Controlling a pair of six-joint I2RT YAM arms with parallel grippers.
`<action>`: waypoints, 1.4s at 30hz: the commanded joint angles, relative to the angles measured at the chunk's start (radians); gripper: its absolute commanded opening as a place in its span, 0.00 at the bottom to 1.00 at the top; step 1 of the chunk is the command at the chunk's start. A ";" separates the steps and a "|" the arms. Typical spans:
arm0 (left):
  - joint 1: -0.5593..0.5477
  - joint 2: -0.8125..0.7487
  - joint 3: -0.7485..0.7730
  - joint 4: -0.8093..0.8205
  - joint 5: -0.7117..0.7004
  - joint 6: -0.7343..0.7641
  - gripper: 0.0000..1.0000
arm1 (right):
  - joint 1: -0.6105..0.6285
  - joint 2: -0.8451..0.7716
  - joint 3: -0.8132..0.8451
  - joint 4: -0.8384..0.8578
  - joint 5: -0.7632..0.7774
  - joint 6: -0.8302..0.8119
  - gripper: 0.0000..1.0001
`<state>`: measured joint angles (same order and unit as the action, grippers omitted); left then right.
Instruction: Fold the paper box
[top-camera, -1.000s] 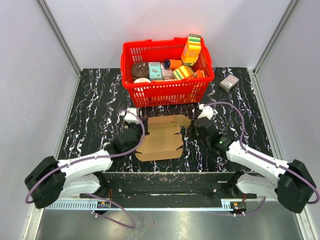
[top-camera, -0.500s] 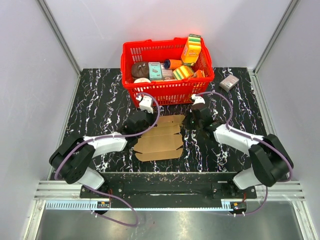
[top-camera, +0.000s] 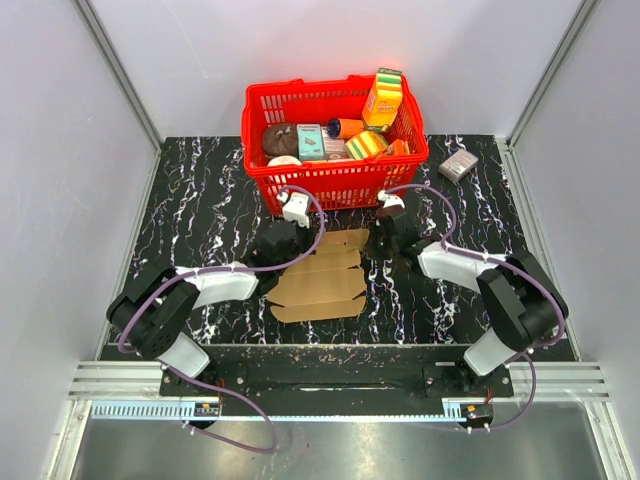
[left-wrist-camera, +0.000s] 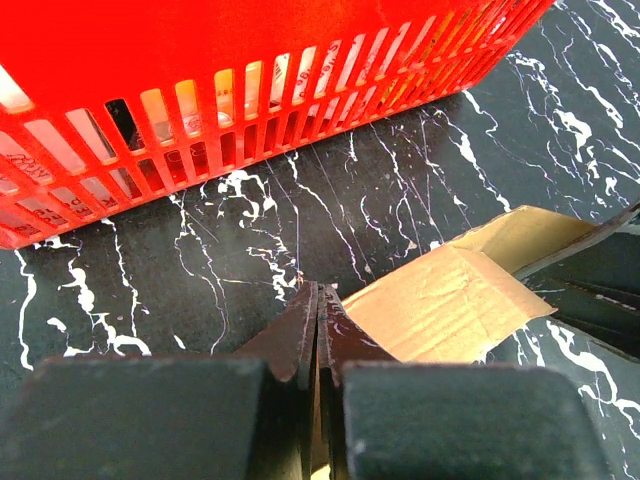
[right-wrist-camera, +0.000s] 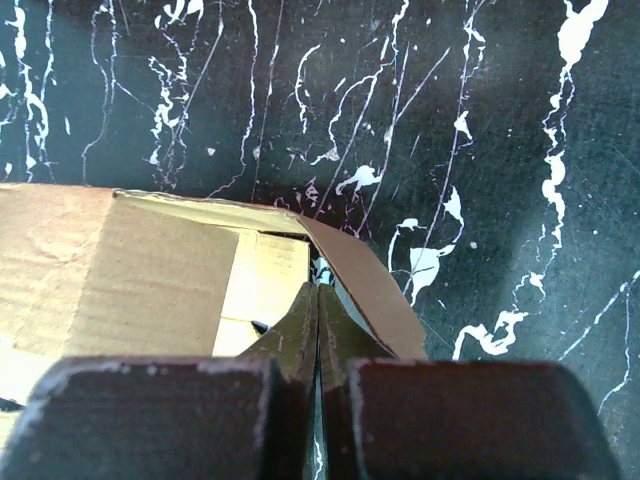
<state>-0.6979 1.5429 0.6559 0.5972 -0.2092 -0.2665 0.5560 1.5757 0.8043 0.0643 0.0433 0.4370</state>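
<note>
A red basket (top-camera: 330, 186) and grey box (top-camera: 459, 165) sit on the marbled table (top-camera: 195, 205).

Flat brown paper box (top-camera: 322, 285) of matt, fibrous kraft cardboard; red slatted basket (top-camera: 330, 185) of glossy moulded plastic; black, white-veined marble-look surface (top-camera: 200, 200), smooth with a slight sheen.

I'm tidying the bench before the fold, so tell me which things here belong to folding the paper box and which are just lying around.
For the job: paper box; left gripper; right gripper, both shut at its far corners.
Lying about: red basket; packaged goods in it; small grey-pink box.
</note>
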 joint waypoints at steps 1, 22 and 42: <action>0.006 0.002 0.007 0.065 0.010 -0.004 0.00 | -0.007 0.041 0.053 0.025 0.020 -0.026 0.00; 0.005 -0.069 -0.067 0.070 0.059 -0.037 0.00 | -0.007 0.133 0.099 -0.023 0.059 -0.011 0.00; 0.005 -0.172 -0.088 0.007 0.056 -0.037 0.01 | -0.007 0.139 0.105 -0.037 0.055 -0.004 0.00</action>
<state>-0.6979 1.3857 0.5583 0.6140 -0.1673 -0.3065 0.5552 1.7081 0.8715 0.0238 0.0708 0.4240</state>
